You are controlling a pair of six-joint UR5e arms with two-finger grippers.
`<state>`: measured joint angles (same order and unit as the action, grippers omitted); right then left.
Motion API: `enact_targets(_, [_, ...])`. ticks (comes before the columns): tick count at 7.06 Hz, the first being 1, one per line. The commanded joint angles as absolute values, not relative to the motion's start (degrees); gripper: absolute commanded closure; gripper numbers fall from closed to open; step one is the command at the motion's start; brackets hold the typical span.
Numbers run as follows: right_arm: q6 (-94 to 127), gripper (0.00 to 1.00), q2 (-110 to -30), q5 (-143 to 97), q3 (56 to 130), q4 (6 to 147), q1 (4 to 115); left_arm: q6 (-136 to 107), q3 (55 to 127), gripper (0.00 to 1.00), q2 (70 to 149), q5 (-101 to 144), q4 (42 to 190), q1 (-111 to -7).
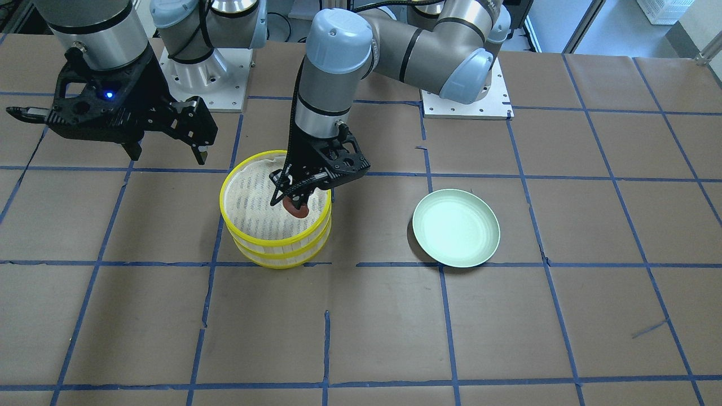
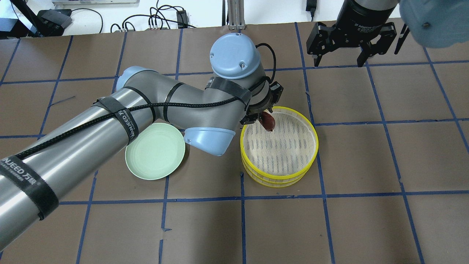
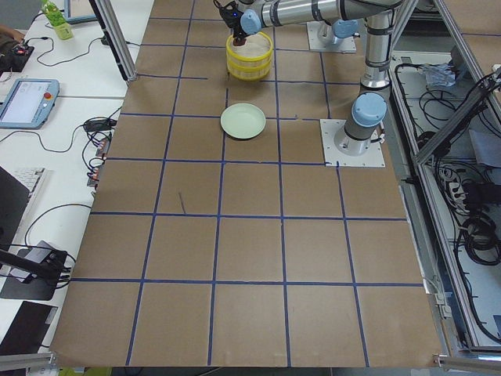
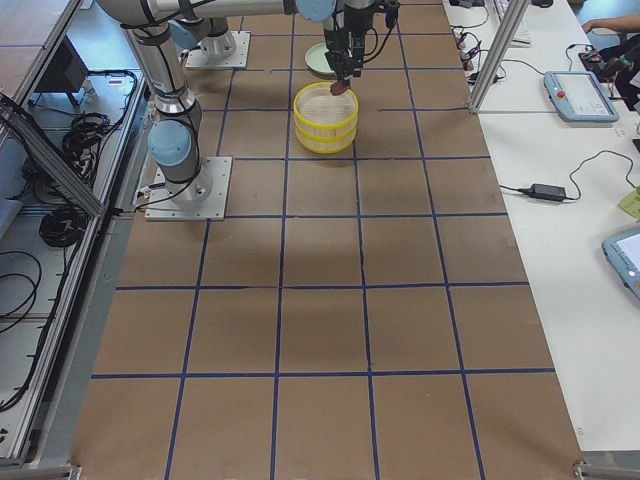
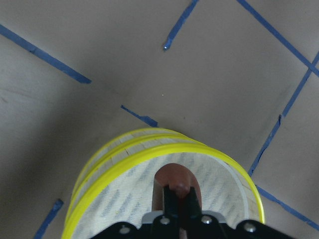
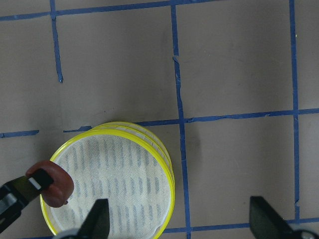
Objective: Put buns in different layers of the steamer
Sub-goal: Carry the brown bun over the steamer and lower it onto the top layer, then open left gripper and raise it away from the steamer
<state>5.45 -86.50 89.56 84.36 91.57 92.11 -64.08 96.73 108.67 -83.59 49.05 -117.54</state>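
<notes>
The steamer [image 1: 265,248] is a two-tier stack with yellow rims and a white perforated liner; it also shows in the overhead view [image 2: 293,172], the left wrist view [image 5: 114,164] and the right wrist view [image 6: 149,149]. My left gripper [image 1: 294,204] is opening to release the dark reddish-brown bun [image 1: 297,210] just above the top tier near its rim [image 2: 269,121] [image 5: 172,175] [image 6: 52,185]. My right gripper [image 2: 339,60] is open and empty, raised off to the side of the steamer [image 1: 163,153]. The white bun is out of view.
A pale green round plate [image 1: 456,227] lies empty on the brown paper table, beside the steamer and under my left arm in the overhead view [image 2: 154,151]. Blue tape lines grid the table.
</notes>
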Motion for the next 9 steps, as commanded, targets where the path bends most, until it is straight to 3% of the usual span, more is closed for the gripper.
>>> enact_targets(1, [5.1, 0.0, -86.57, 89.56, 84.46, 91.06, 92.11, -59.71, 96.5, 0.0, 107.94, -83.76, 48.95, -117.69])
enact_targets(6, [5.1, 0.0, -86.66, 89.56, 84.38, 90.79, 92.11, -48.24, 96.5, 0.0, 106.18, -84.64, 49.48, -114.98])
enact_targets(9, [5.1, 0.0, -86.84, 89.56, 84.46, 91.05, 92.2, -14.0, 96.15, 0.0, 97.68, -84.02, 64.89, -98.23])
